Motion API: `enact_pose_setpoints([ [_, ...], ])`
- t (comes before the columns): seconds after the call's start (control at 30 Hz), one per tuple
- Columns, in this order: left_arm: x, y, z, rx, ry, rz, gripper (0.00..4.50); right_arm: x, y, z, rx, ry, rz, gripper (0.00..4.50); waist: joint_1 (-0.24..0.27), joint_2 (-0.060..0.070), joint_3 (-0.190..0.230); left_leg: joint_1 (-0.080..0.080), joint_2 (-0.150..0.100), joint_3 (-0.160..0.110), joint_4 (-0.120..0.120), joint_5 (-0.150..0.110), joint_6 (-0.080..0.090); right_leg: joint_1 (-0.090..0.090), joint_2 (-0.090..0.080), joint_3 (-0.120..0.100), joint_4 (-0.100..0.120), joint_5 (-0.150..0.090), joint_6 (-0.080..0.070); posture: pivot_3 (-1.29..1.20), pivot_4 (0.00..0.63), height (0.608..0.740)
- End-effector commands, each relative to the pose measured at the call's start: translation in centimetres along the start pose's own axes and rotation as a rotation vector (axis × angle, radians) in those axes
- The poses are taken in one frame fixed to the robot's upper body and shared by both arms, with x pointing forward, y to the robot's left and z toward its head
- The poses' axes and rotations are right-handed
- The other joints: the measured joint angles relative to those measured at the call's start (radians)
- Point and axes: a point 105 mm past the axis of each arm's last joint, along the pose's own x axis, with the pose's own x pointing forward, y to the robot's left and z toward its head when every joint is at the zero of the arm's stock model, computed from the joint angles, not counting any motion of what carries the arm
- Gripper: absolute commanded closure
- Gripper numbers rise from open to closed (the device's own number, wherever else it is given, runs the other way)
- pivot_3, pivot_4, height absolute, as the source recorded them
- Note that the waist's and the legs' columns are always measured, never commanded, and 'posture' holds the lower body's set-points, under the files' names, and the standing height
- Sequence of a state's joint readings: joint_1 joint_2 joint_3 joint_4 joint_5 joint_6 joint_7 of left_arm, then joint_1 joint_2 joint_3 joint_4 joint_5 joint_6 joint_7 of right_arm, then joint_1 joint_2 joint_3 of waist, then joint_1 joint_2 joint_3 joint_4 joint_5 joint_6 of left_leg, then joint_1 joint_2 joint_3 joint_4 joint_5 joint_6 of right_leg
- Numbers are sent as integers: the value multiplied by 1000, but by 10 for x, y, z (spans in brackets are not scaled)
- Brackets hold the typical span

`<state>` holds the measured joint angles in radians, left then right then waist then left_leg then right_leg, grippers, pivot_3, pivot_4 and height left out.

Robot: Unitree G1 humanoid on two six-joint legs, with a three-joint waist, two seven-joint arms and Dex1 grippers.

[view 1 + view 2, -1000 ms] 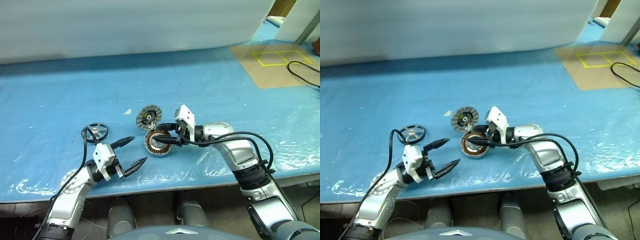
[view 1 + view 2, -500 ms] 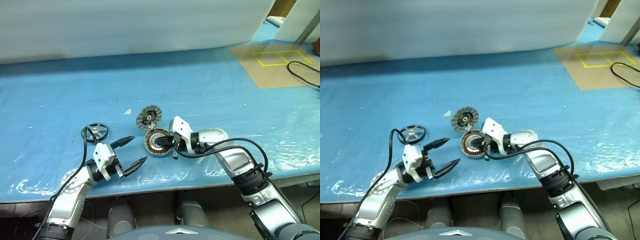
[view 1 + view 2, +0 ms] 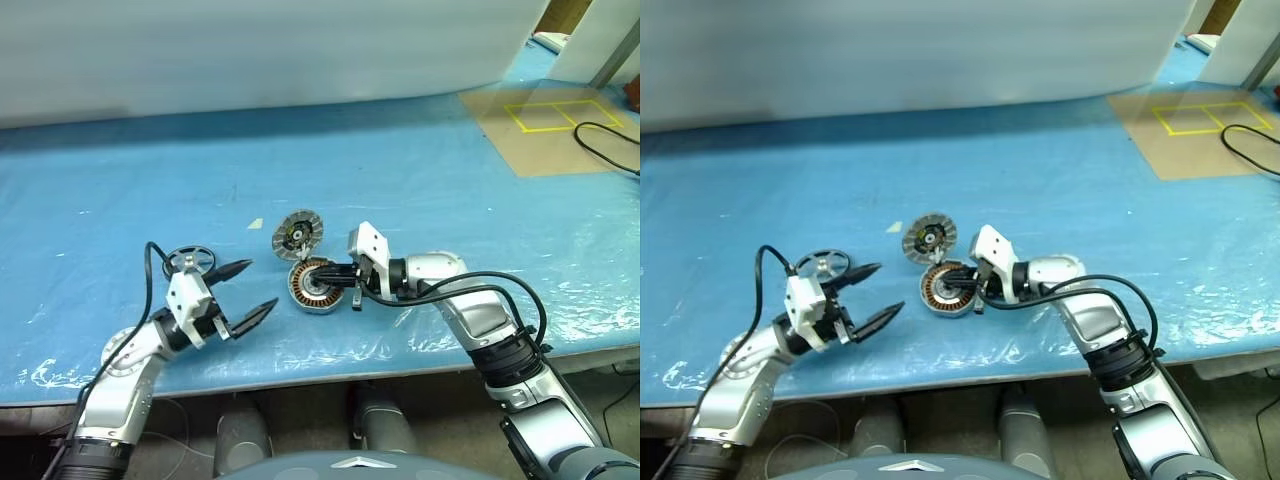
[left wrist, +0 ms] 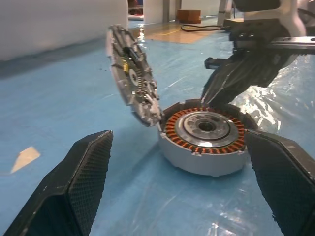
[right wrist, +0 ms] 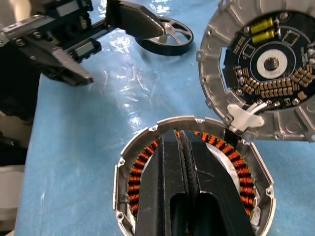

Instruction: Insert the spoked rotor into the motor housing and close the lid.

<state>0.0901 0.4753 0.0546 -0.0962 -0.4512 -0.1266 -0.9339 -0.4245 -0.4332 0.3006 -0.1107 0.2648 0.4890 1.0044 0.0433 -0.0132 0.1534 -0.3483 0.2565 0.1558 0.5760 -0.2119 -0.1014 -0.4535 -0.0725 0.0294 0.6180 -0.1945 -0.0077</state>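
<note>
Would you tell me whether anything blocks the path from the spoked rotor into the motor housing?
Yes. The right hand is shut, its fingers lying across the open top of the motor housing, where the spoked rotor must go. The lid stands tilted open, out of the way.

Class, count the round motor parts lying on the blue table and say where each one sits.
3: the spoked rotor beside the left gripper; the motor housing at centre; the lid standing open behind it.
</note>
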Motion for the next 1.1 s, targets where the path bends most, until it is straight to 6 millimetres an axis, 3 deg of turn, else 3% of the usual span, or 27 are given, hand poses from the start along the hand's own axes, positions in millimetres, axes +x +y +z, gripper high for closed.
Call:
enact_pose_setpoints([
  [0.03, -9, 15, 19, 19, 2, 4, 0, -6, 3, 25, -60, -70, 24, 4485, 0, 0, 0, 0, 0, 0, 0, 0, 0, 0, 0, 0, 0, 0, 0, 0, 150, 740],
  [0.17, -13, 38, 32, 9, 46, 27, 0, -4, 2, 29, -87, -79, 18, 4485, 0, 0, 0, 1, 0, 0, 0, 0, -1, 0, 0, 0, 0, 0, 0, 0, 150, 740],
  [0.3, -16, 69, 56, 63, 92, 41, 0, -2, 0, 27, -103, -77, 3, 4485, 2, 0, 0, 2, 0, -1, 0, 1, -2, 0, 0, -1, 1, 0, 0, 0, 150, 740],
  [0.47, -17, 96, 71, 72, 215, -63, 0, 2, 1, 28, -105, -91, -9, 4485, 0, 0, 0, 3, -1, -1, 0, 1, -2, 0, 0, 0, 1, 0, 0, 0, 150, 740],
  [0.8, -17, 150, 72, 59, 577, -205, 0, 4, 9, 24, -84, -99, -40, 4485, 8, -1, 0, 2, -2, -2, 0, 2, -3, -1, -1, -1, 0, 0, 0, 0, 150, 740],
  [0.9, -12, 157, 74, 53, 629, -237, 625, 6, 12, 23, -71, -108, -53, 4500, 10, -1, 0, 1, -2, -3, 0, 2, -3, -1, -1, -1, 0, 0, 0, 0, 150, 740],
  [1.1, -7, 155, 60, 21, 734, -296, 2593, 6, 15, 21, -51, -115, -84, 4500, 12, -1, 1, -1, -3, -4, 0, 2, -3, 0, -1, -1, -1, 0, 0, 0, 150, 740],
])
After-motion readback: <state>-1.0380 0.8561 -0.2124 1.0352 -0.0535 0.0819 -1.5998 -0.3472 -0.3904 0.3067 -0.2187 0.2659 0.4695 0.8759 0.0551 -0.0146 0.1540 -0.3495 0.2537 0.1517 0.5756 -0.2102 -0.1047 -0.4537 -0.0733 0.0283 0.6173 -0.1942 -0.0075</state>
